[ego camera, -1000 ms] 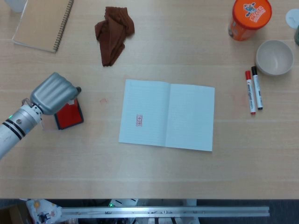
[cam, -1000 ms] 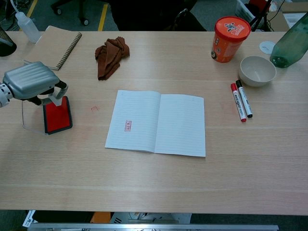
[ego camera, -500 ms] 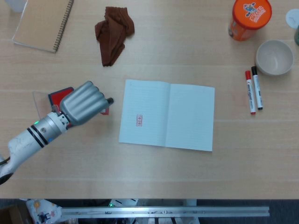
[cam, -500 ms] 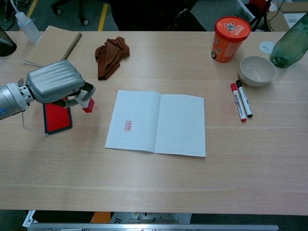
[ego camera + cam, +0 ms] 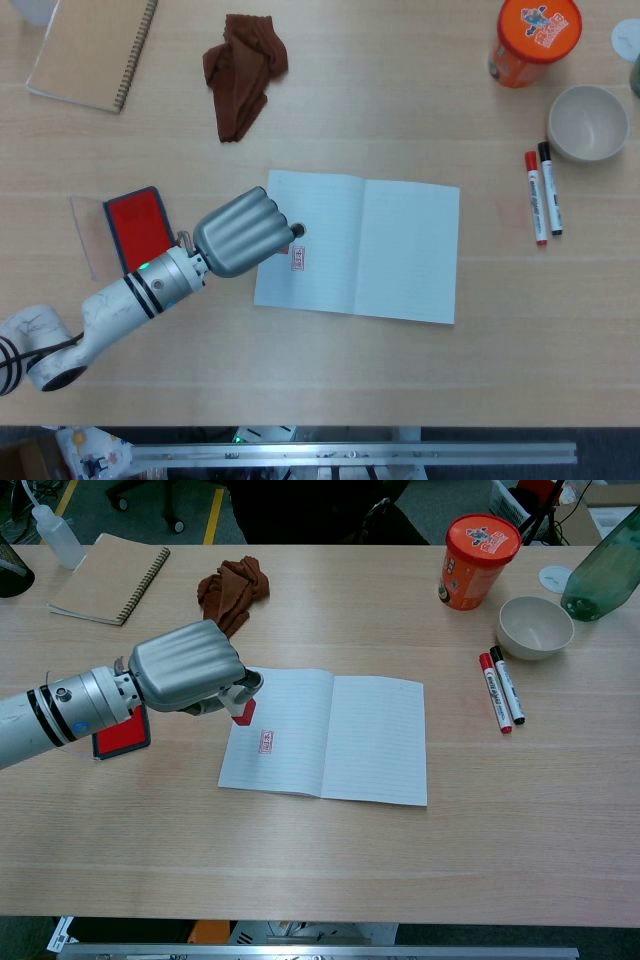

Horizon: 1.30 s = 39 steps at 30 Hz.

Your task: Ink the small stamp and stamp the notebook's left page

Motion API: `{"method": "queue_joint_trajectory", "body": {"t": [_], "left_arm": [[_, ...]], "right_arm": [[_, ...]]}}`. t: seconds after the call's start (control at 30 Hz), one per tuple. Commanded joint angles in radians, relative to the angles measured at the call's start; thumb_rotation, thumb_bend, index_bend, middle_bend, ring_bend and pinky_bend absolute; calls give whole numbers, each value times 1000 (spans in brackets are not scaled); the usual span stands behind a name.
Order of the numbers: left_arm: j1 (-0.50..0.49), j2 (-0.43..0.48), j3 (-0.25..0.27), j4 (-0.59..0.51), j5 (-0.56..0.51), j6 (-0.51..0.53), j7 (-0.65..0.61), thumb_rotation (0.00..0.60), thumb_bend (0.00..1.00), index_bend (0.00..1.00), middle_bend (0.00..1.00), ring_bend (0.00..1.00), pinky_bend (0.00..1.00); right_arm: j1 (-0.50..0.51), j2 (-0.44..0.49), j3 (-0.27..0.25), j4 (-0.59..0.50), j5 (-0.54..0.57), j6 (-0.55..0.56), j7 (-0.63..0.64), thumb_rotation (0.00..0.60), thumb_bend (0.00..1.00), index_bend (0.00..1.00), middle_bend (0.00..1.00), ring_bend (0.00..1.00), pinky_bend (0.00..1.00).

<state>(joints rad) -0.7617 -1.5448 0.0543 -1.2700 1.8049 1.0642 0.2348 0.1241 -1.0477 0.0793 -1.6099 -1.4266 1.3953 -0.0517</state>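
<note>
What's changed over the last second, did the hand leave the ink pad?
Yes. The left hand, holding the small stamp throughout, travelled right from the red ink pad to above the notebook's left page, near the existing red imprint. The notebook, the pad and the markers stayed put.

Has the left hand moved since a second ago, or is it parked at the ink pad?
Yes. The left hand has travelled right from the ink pad and is now over the notebook's left page, holding the small stamp.
</note>
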Motion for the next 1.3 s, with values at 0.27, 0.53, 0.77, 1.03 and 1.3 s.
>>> {"method": "queue_joint_trajectory", "body": {"t": [0.27, 0.53, 0.77, 1.03, 1.3], "left_arm": [[-36, -90, -36, 100, -51, -55, 22, 600, 313, 650, 1000, 1000, 1000], [-44, -143, -36, 160, -70, -70, 57, 600, 313, 651, 1000, 1000, 1000], [-49, -189, -32, 213, -84, -83, 80, 600, 316, 653, 1000, 1000, 1000], [-52, -220, -17, 248, -89, -92, 90, 600, 316, 654, 1000, 1000, 1000], [-60, -230, -7, 253, -94, -113, 96, 600, 319, 656, 1000, 1000, 1000]], "right_arm": [[-4, 2, -1, -1, 4, 1, -1, 600, 216, 341, 492, 511, 556], [-7, 4, 0, 0, 11, 1, -3, 600, 216, 341, 492, 512, 556], [-9, 4, 0, 3, 14, 1, -2, 600, 216, 341, 492, 512, 556], [-13, 3, 0, 7, 17, 3, 1, 600, 216, 341, 492, 512, 556], [-18, 4, 0, 11, 18, 8, 6, 600, 215, 341, 492, 512, 556]]}}
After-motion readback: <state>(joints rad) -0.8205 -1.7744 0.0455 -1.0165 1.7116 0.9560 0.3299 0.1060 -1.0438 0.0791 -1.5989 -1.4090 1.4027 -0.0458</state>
